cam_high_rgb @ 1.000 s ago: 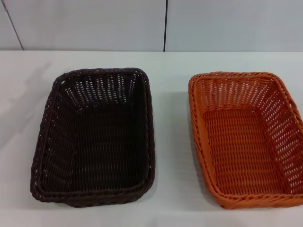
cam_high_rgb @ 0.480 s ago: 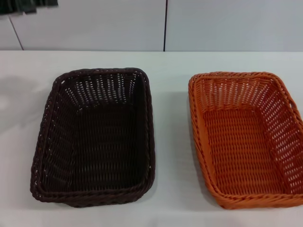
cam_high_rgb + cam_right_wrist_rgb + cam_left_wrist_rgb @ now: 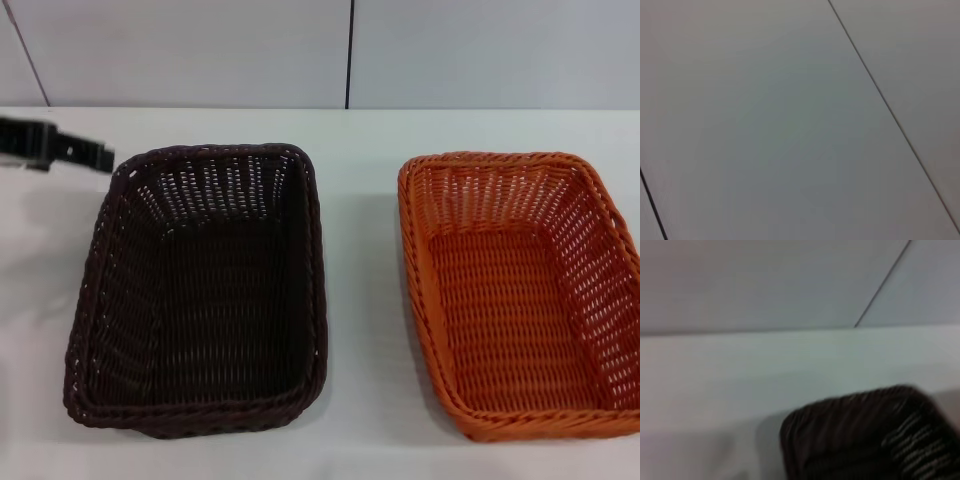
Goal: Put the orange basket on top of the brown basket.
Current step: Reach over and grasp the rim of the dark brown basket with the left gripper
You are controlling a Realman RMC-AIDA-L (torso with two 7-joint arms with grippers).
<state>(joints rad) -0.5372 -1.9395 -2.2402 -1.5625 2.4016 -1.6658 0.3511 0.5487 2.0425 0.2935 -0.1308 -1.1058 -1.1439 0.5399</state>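
Orange basket waiting on the right, brown basket on the left, nothing lifted yet.

The orange basket (image 3: 515,290) sits empty on the white table (image 3: 360,300), well apart from the brown basket (image 3: 200,290). The left gripper (image 3: 55,148) hovers beside the brown basket's far left corner; whether its claw is apart or together I cannot tell. The right gripper is out of sight. A good lift likely means pinching the orange rim and keeping it level.
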